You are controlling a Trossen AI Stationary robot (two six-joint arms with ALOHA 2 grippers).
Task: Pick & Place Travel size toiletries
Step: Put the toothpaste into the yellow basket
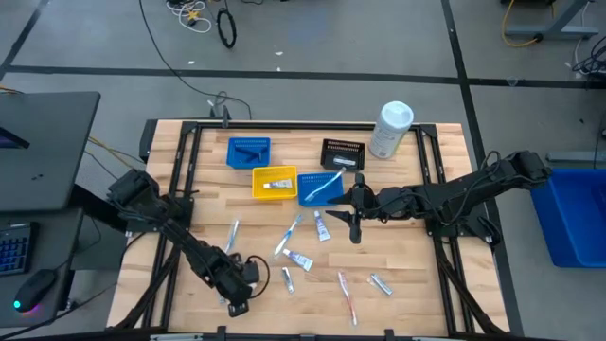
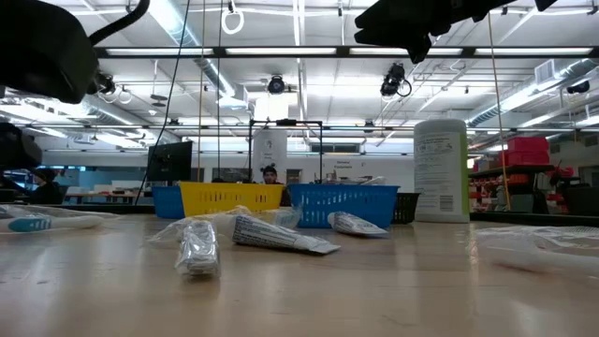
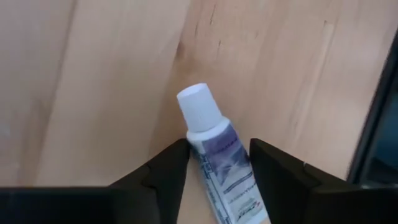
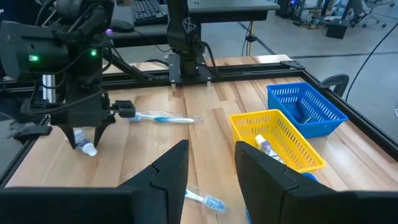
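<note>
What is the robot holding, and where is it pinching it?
The left gripper pinches a small white-capped tube across its body, just below the cap. The right gripper is open over the table and holds nothing.

1. We see a wooden table [image 1: 407, 237] with a black frame.
2. Along its far side sit a blue bin [image 1: 249, 152], a yellow bin [image 1: 274, 182], a second blue bin [image 1: 320, 188] and a black bin [image 1: 342, 153].
3. A large white canister [image 1: 390, 130] stands upright near the far right corner.
4. Cables [image 1: 204, 17] trail on the grey floor beyond.

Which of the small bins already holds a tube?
The yellow bin: a white tube lies inside it. The neighbouring blue bin holds a toothbrush instead.
</note>
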